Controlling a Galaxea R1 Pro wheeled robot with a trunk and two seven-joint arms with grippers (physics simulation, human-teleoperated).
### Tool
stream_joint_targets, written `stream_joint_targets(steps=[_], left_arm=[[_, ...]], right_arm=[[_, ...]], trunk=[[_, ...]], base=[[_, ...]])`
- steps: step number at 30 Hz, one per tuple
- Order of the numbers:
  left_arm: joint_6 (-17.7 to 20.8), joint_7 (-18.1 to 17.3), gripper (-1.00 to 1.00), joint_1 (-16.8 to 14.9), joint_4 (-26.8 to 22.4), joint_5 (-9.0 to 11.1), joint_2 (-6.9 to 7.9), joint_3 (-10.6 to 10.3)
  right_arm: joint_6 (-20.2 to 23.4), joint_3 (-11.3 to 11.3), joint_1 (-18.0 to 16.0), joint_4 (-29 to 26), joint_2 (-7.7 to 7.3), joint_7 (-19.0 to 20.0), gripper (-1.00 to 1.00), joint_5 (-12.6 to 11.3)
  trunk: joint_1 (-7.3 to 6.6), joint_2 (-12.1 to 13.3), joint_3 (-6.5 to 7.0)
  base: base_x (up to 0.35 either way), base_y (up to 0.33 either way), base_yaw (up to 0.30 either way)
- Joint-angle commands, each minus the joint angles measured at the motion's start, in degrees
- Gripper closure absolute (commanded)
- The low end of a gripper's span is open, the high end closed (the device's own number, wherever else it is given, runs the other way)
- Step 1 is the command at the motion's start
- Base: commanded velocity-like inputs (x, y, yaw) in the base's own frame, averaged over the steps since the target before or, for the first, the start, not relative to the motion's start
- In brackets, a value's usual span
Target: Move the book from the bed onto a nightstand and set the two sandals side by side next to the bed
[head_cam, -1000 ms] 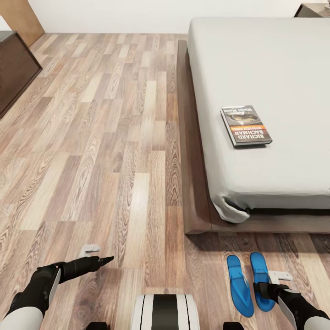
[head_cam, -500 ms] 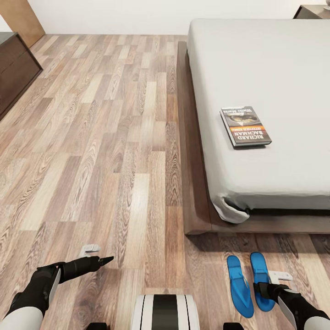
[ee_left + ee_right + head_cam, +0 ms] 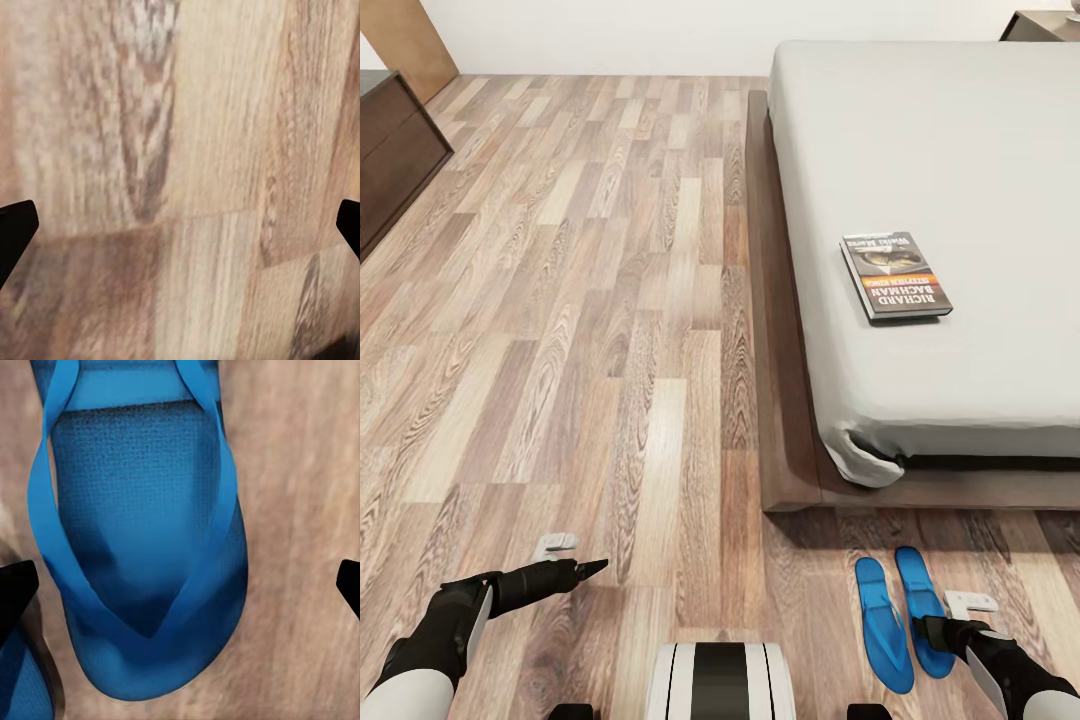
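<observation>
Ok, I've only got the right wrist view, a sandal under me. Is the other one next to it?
Observer: Yes. The second sandal lies parallel on the robot's left of yours, both on the floor at the bed's foot.
Operator: Where's the book?
Observer: The book lies flat on the mattress, near the bed's left edge.
Operator: And the left end effector?
Observer: The left end effector is open, over floorboards.

- Two sandals (image 3: 905, 620): bright blue, with a finely dotted sole texture and blue straps (image 3: 217, 502).
- Book (image 3: 896, 274): dark cover, orange band, white lettering.
- Bed (image 3: 960, 150): pale grey mattress on a dark brown frame.
- Floor (image 3: 580, 330): brown and tan wood-grain planks.
- Wall (image 3: 660, 30): plain white.
</observation>
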Motion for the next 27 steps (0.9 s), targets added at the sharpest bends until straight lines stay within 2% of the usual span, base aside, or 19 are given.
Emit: stream_joint_targets(steps=[1, 20, 27], left_arm=[[0.5, -0.4, -1.0, 0.0, -0.1, -0.3, -0.05, 0.3], [0.5, -0.4, -1.0, 0.0, -0.1, -0.3, -0.05, 0.3], [0.5, -0.4, -1.0, 0.0, -0.1, -0.3, -0.05, 0.3]], right_arm=[[0.3, -0.5, 0.0, -0.1, 0.03, 0.4, -1.0, 0.6], [0.3, -0.5, 0.0, -0.1, 0.03, 0.4, -1.0, 0.6], [0.3, -0.5, 0.0, -0.1, 0.03, 0.4, -1.0, 0.6]], trunk=[[-0.01, 0.0, -0.03], [-0.01, 0.0, -0.03], [-0.19, 0.1, 1.52]], base=[[0.0, 0.0, 0.0], [0.0, 0.0, 0.0], [0.0, 0.0, 0.0]])
